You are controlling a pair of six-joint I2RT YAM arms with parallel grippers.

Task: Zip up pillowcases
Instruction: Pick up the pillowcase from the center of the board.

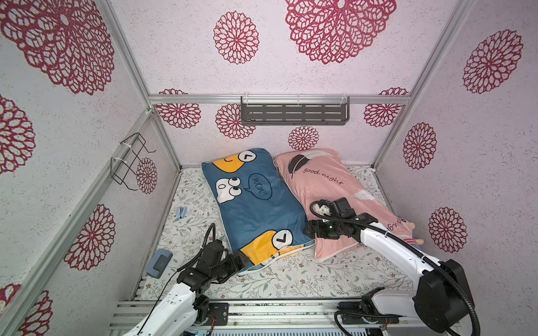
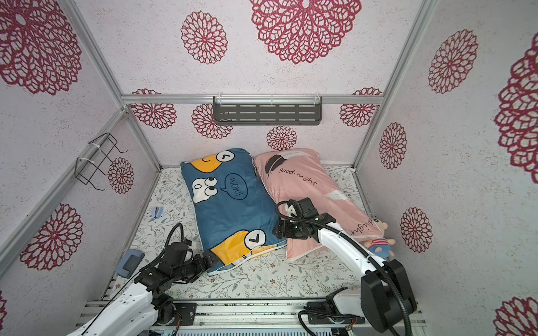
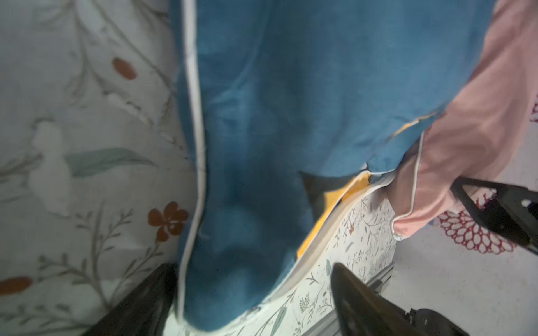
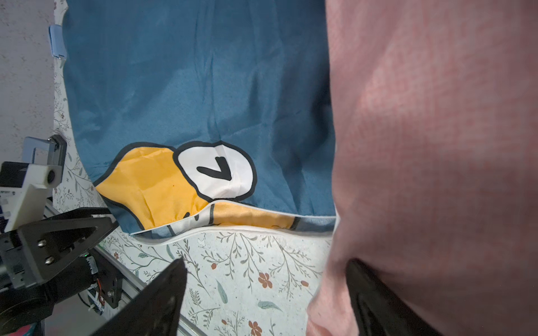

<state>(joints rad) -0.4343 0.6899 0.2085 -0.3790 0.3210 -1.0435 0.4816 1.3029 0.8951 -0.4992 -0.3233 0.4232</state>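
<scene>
2 soft, floppy cases on the floral sheet (image 1: 291,279), blue pillowcase (image 1: 256,209) touching pink pillowcase (image 1: 326,186); left gripper (image 1: 243,261) and right gripper (image 1: 307,229) gape wide at their hems, so pinch that limp piping.

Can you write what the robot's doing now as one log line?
left gripper: jaws open around blue pillowcase near corner | right gripper: jaws open at pink pillowcase edge | blue opening: gaping
</scene>
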